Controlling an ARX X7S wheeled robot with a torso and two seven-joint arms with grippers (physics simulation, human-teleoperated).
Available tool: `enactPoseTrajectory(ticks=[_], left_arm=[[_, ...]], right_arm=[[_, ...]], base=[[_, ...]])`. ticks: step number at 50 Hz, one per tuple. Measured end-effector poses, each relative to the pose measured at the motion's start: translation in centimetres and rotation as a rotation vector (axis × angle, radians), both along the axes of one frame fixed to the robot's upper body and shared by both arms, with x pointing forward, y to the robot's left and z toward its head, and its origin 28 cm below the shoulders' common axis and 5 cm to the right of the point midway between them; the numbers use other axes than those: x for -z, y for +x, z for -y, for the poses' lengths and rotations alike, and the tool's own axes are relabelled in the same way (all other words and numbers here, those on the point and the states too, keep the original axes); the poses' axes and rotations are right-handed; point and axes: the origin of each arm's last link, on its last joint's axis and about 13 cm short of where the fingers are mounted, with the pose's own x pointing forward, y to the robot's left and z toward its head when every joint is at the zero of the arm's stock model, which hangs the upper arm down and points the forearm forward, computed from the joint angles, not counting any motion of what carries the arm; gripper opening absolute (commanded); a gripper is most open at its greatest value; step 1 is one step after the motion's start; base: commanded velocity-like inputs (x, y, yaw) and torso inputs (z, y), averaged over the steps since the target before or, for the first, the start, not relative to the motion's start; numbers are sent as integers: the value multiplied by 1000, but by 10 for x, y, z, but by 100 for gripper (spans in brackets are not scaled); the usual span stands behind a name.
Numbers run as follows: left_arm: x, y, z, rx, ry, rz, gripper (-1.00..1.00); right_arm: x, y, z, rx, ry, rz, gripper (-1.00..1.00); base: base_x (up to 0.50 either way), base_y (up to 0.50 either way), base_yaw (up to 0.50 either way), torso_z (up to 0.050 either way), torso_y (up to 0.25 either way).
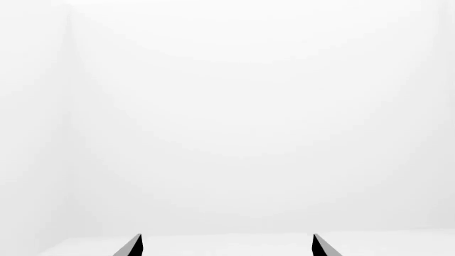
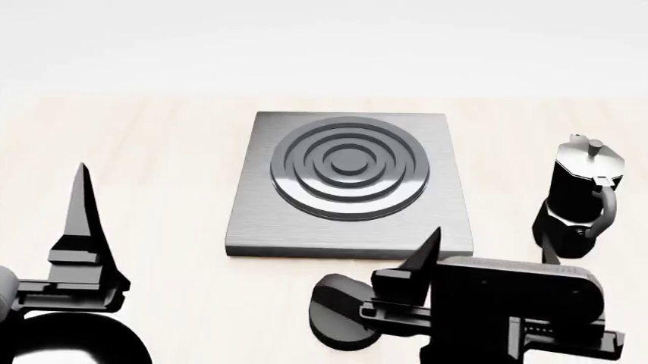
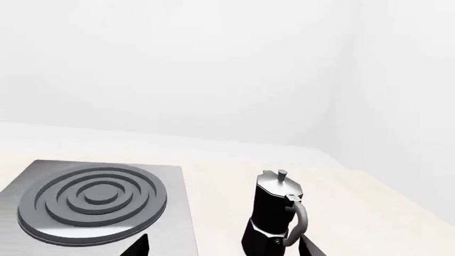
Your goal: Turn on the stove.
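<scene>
The stove (image 2: 344, 220) is a flat square grey metal slab with a raised dark ring burner (image 2: 350, 167), mid-table in the head view. It also shows in the right wrist view (image 3: 174, 213). A round black disc (image 2: 339, 312), apparently the knob, lies just in front of the slab and is partly hidden by my right arm. My right gripper (image 3: 224, 249) is open and empty, held above the slab's near right corner; both of its fingers (image 2: 423, 262) show in the head view. My left gripper (image 1: 227, 248) is open and empty, facing a white wall, left of the stove.
A black moka pot (image 2: 580, 199) stands right of the stove, close to my right gripper, and shows in the right wrist view (image 3: 274, 218). A round black shape (image 2: 86, 345) lies under my left arm at the near left. White walls lie behind the light wooden table (image 2: 162, 152).
</scene>
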Motion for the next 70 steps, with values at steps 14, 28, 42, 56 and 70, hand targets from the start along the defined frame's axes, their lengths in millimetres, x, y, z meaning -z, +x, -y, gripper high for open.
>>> enactPoseTrajectory(ticks=[14,28,42,56,70], left_arm=[[0,0,0,-1,-1,0,100],[0,0,0,-1,0,0,100],[0,0,0,-1,1,-1,100],[0,1,0,-3,3,1,100],[1,1,0,-3,4,0,100]], right_arm=[[-9,-6,-4,-21,-30,48,100],[-16,-11,-9,-43,-59,83,100],[-22,-16,-12,-58,-84,113,100],[-27,-19,-15,-80,-96,145,100],[-33,-24,-18,-103,-104,179,100]], base=[[0,0,0,0,0],[0,0,0,0,0],[0,0,0,0,0],[0,0,0,0,0],[0,0,0,0,0]])
